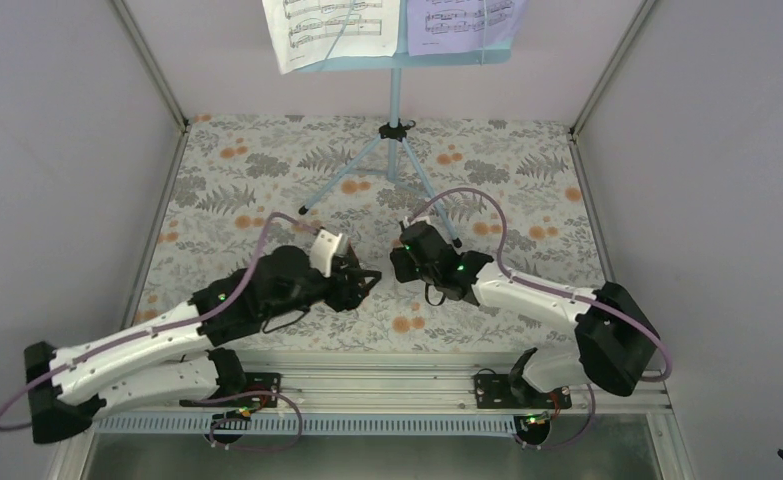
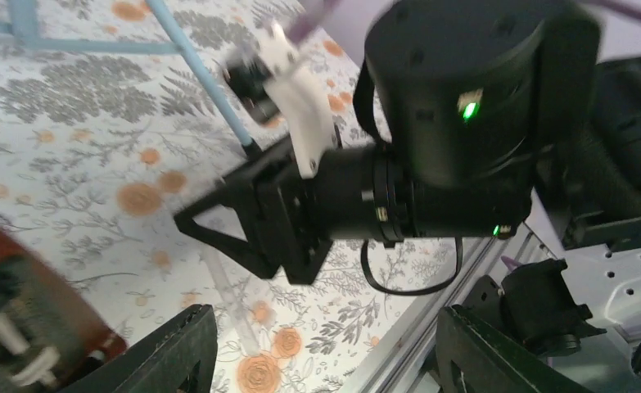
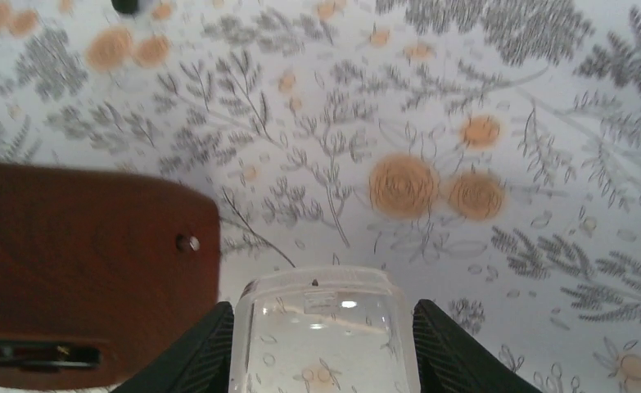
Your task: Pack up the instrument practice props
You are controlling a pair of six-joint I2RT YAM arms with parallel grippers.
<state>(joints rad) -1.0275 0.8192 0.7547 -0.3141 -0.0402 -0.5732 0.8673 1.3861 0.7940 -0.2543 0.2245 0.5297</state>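
The light-blue music stand [image 1: 395, 95] is upright at the back, and one of its legs [image 2: 194, 65] crosses the left wrist view. A white sheet-music page [image 1: 332, 30] and a lavender one [image 1: 462, 22] rest on its desk. The reddish-brown metronome [image 3: 79, 254] lies on the cloth, left of my right gripper [image 3: 325, 315]. That gripper is shut on a clear plastic cover [image 3: 325, 344]. My left gripper [image 2: 327, 327] is open and empty, with the blurred metronome [image 2: 22, 303] outside its left finger. In the top view both grippers [image 1: 365, 280] [image 1: 399, 262] meet nose to nose, hiding the metronome.
A floral cloth [image 1: 507, 170] covers the table. The stand's tripod legs [image 1: 437, 205] spread out just beyond both grippers. A metal rail [image 1: 367, 360] runs along the near edge. Plain walls close in the left, right and back.
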